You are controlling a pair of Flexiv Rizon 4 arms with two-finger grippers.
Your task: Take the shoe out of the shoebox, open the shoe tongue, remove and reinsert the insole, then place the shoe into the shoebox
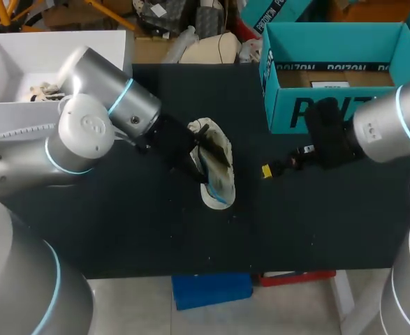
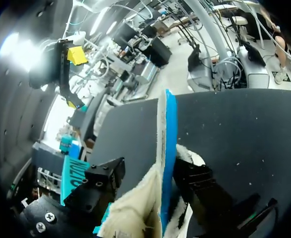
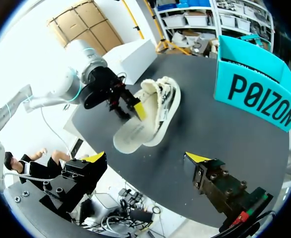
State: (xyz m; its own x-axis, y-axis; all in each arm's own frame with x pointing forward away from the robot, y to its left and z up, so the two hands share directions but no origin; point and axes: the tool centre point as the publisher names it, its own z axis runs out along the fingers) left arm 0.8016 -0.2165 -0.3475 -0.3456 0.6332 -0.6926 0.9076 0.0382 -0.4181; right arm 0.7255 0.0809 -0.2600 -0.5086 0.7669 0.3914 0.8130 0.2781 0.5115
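The shoe (image 1: 217, 143) is standing upright in the middle of the dark surface (image 1: 121, 223). It is out of the teal shoebox (image 1: 334, 112), which is standing open at the far right.

The left gripper (image 1: 200, 162) is working at the shoe's opening. In its own wrist view its jaws are partly open around a thin sheet, cream on one face and blue on the other, which I am taking for the insole (image 2: 169, 144). The sheet is running straight ahead of the jaws, with the shoe's cream lining bunching around its base.

The right gripper (image 3: 146, 158) is hanging near the shoe's right, between it and the shoebox, with its jaws spread wide and holding nothing.

The insole step is looking like the one in hand, with the unboxing and tongue steps judged done. I cannot tell whether the sheet is on its way out or in. Either way, the next move is calling for the shoe to be steadied, probably by the free right jaws at the toe or sole. Meanwhile the left arm needs to be sliding the sheet along the shoe's length without folding it.
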